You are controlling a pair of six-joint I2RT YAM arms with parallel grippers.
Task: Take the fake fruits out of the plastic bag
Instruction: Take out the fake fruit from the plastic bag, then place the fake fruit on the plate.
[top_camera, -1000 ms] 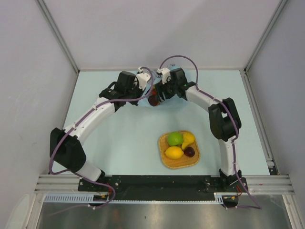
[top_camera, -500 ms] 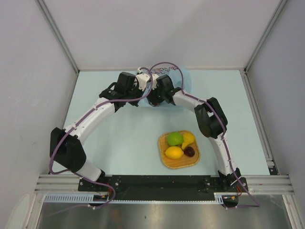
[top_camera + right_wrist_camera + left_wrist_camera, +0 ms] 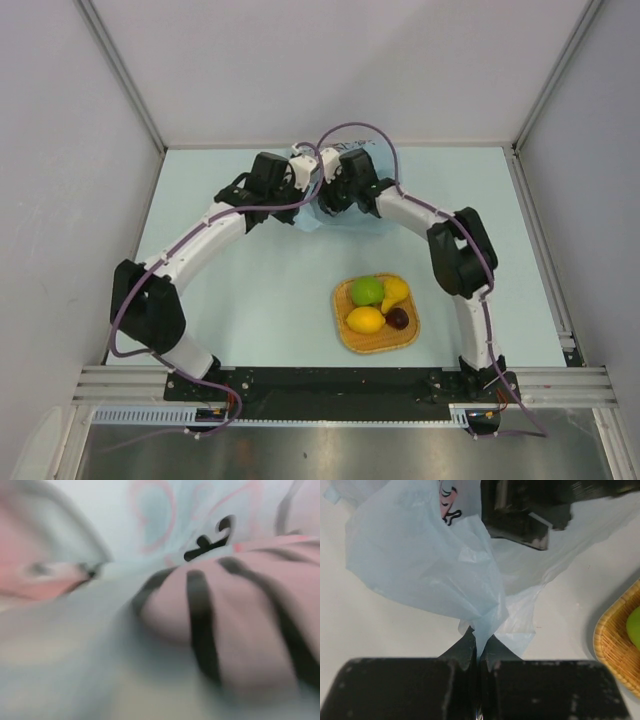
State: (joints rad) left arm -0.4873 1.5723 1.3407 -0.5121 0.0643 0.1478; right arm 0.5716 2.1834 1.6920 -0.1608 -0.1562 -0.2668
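Four fruits lie in the woven tray, well apart from both grippers and nearer the arm bases: a green round one, a lemon, a yellow pear-shaped one and a dark red one. The plastic bag lies crumpled directly ahead of the left gripper, whose jaws are pinched tight on a twist of its near edge. The right gripper presses into the bag from the opposite side. Its camera shows only blurred pink-and-dark print up close, so I cannot tell how wide its jaws stand or whether they hold anything. Folds hide whether any fruit is inside the bag.

The thin film could tear or slide out of the left pinch if the right arm tugs. The right fingers could hold film instead of fruit and lift the whole bag. A glossy fruit could squirt from a shallow grip and roll off.
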